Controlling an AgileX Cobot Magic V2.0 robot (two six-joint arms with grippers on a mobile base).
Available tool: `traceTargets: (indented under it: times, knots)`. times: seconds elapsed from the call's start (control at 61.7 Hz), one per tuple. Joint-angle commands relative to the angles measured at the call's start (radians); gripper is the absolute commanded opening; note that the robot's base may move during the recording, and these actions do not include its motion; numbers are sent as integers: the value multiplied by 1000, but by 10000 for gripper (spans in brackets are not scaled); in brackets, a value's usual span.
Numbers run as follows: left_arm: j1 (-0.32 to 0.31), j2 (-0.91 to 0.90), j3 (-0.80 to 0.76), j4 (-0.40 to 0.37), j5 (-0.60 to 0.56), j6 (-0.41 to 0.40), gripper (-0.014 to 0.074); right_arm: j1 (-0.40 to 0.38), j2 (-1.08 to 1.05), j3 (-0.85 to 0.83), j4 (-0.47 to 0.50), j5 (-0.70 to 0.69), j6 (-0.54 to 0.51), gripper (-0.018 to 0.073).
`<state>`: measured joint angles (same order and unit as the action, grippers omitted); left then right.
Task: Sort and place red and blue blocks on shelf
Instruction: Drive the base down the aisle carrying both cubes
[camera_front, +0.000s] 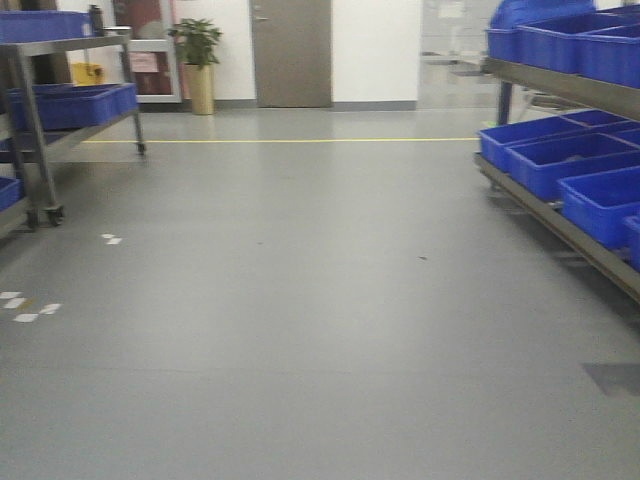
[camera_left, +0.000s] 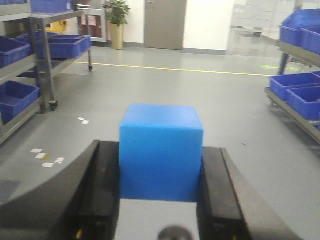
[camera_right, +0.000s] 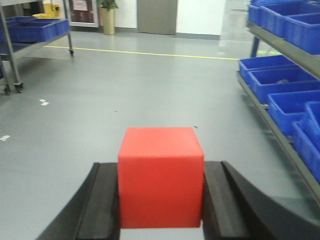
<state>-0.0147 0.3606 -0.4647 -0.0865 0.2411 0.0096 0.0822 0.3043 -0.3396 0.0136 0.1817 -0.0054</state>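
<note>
While the base stands out on the open floor (camera_front: 300, 320), you are in the carrying step: both blocks are in hand and neither is on the shelf yet. Your left gripper (camera_left: 160, 167) is pinched on the blue block (camera_left: 161, 145), its two dark fingers (camera_left: 105, 190) pressed flat against opposite sides with the cube sitting square between them. Your right gripper (camera_right: 160, 170) holds the red block (camera_right: 160, 177) the same way, with fingers tight on both sides and the top face level. Neither cube looks tilted or near slipping, though the undersides are hidden from you.

The shelf (camera_front: 560, 88) runs along your right, well apart from both grippers, and its level tiers are loaded with bins (camera_front: 560, 160). A wheeled cart (camera_front: 70, 45) with more bins stands off to your left. I take the right-hand rack as the target, but these views do not settle that.

Next, you need to turn the base toward the shelf and close in until a tier is within reach of both arms. Look for a bare stretch of rail or tier between the bins, since most of it seems occupied. Bring each arm in level and set red and blue down in separate spots. Open each gripper only once its block rests on the surface. The tiers are level, but still release low.
</note>
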Motion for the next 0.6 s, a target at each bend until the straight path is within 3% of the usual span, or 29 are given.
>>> traceTargets:
  times: [0.0, 0.583]
  knots:
    - [1, 12, -31, -3, -92, -10, 124, -6, 10, -28, -6, -87, -6, 121]
    - [1, 12, -31, -3, -90, -10, 124, -6, 10, -28, -6, -87, -6, 121]
